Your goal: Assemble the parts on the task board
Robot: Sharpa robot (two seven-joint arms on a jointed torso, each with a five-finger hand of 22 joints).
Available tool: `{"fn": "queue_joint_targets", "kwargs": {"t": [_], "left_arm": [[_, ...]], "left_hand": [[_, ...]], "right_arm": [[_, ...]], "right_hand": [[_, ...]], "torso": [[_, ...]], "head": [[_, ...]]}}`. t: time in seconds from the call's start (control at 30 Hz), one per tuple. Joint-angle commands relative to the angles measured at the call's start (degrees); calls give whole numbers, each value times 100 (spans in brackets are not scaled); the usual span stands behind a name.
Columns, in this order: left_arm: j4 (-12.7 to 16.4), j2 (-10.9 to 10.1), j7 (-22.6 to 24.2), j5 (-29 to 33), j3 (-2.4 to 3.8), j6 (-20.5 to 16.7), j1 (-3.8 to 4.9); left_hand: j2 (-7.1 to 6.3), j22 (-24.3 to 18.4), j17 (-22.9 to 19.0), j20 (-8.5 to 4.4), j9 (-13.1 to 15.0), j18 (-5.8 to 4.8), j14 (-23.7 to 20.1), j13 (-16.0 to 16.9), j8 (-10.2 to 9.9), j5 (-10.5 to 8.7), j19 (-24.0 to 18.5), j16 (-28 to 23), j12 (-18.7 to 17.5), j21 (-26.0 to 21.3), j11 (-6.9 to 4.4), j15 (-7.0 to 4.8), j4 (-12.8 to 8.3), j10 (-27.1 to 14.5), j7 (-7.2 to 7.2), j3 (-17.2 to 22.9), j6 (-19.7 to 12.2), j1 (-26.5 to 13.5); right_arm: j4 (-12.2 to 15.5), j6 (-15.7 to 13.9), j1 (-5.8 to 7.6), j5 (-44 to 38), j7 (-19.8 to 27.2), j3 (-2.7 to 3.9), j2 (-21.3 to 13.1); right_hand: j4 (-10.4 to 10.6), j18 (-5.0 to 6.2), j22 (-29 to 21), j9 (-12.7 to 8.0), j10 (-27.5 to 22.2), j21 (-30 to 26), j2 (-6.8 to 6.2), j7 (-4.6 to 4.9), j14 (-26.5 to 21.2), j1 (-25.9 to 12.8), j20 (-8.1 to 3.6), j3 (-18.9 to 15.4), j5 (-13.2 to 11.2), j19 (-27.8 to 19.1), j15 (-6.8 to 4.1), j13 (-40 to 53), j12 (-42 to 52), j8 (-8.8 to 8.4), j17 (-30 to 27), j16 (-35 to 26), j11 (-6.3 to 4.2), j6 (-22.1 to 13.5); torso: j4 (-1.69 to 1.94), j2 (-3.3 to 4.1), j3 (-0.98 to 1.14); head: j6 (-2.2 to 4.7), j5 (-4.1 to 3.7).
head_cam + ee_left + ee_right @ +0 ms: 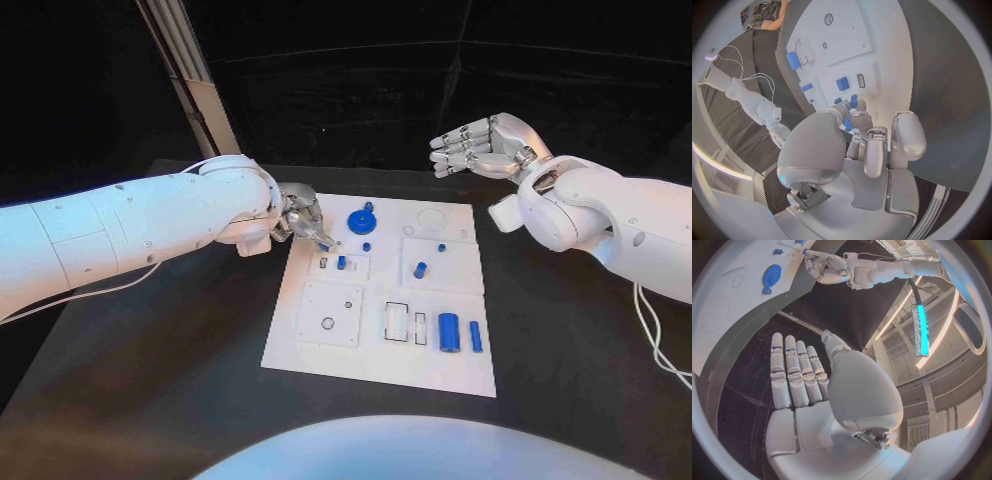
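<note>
The white task board [378,350] lies in the middle of the table. At its far end lies a blue gear [362,220] [771,276], with small blue pegs [420,269] nearer in and two blue cylinders [449,331] at the near right. My left hand [304,226] [856,131] hovers over the board's far left corner, fingers curled toward the thumb, just beside the gear. Blue shows between the fingertips [846,123]; it is a small held part. My right hand [483,146] [797,374] is raised beyond the board's far right corner, fingers straight, holding nothing.
A small blue block [342,263] [842,83] stands next to a narrow slot on the board's left side. Rectangular and round recesses mark the board [848,45]. A pale post [192,75] rises behind the table at the far left. Black table surrounds the board.
</note>
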Motion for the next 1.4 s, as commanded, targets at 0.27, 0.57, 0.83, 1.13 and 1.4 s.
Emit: {"fn": "queue_joint_targets", "kwargs": {"t": [0.27,0.57,0.83,1.13,1.4], "left_arm": [[46,-12,-176,-69,0,34,-111],[77,-25,-295,-70,-1,203,-150],[83,-32,-390,-70,-1,332,-160],[107,-35,-449,-70,-3,448,-165],[114,-32,-462,-69,-4,476,-165]], "left_hand": [[25,7,1509,-8,19,20,606,0,48,-2,34,18,33,20,-12,-42,-741,47,-10,803,39,-44],[7,7,1509,-10,37,20,606,-4,59,-1,35,18,29,18,-14,-44,-753,51,-11,862,37,-69],[-3,-4,1509,-12,49,23,606,-21,65,1,31,18,17,8,-14,-45,-761,47,-11,899,34,-85],[-13,-10,1509,-12,63,24,606,-26,74,2,29,18,11,0,-14,-45,-769,48,-10,946,31,-105],[-18,-10,1509,-12,70,24,606,-30,78,2,28,18,7,-1,-14,-45,-773,48,-10,970,29,-115]], "right_arm": [[-5,52,10,-4,69,2,18],[-4,55,9,-4,70,1,14],[-8,61,9,-4,71,1,15],[-13,77,9,-4,73,1,17],[-12,109,9,-4,75,1,15]], "right_hand": [[-34,68,5,-6,-36,-20,35,35,-18,-13,1,2,7,48,-3,-7,31,-20,-6,18,6,8],[-42,68,4,-7,-43,-26,40,36,-25,-7,1,7,10,48,-1,-7,31,-26,-7,20,8,5],[-42,68,4,-7,-43,-26,40,36,-25,-7,1,7,10,48,-1,-7,31,-26,-7,20,8,5],[-42,68,4,-7,-43,-26,40,36,-25,-7,1,7,10,48,-1,-7,31,-26,-7,20,8,5],[-47,67,4,-8,-48,-30,41,38,-28,-6,2,8,10,49,0,-7,32,-30,-7,22,9,3]], "torso": [[12,-1,0],[8,-3,3],[12,-4,3],[3,0,3],[9,0,1]], "head": [[-23,-13],[-30,-4],[-25,10],[-30,9],[-31,6]]}}
